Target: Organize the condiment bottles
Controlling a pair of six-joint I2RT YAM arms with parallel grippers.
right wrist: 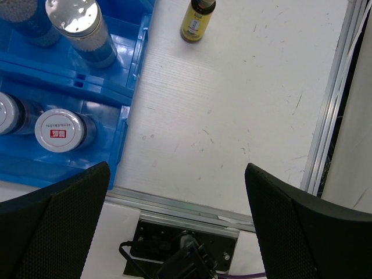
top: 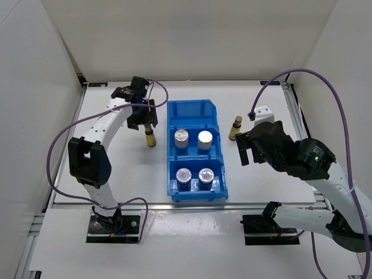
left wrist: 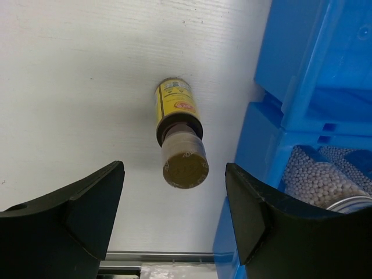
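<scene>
A blue bin [top: 172,152] holds two clear bottles with silver caps [top: 182,138] in its middle compartment and two grey jars with red-white lids [top: 184,174] in its front one. One slim dark-brown bottle [top: 150,138] stands on the table left of the bin, the other [top: 235,128] right of it. My left gripper [top: 142,121] is open and empty just behind and above the left bottle, which shows between its fingers in the left wrist view [left wrist: 179,131]. My right gripper [top: 247,151] is open and empty, near side of the right bottle [right wrist: 197,20].
The bin's back compartment [top: 192,113] holds nothing. The bin wall [left wrist: 302,104] is close to my left gripper's right finger. White walls enclose the table on three sides. A metal rail [right wrist: 325,116] runs along the right table edge.
</scene>
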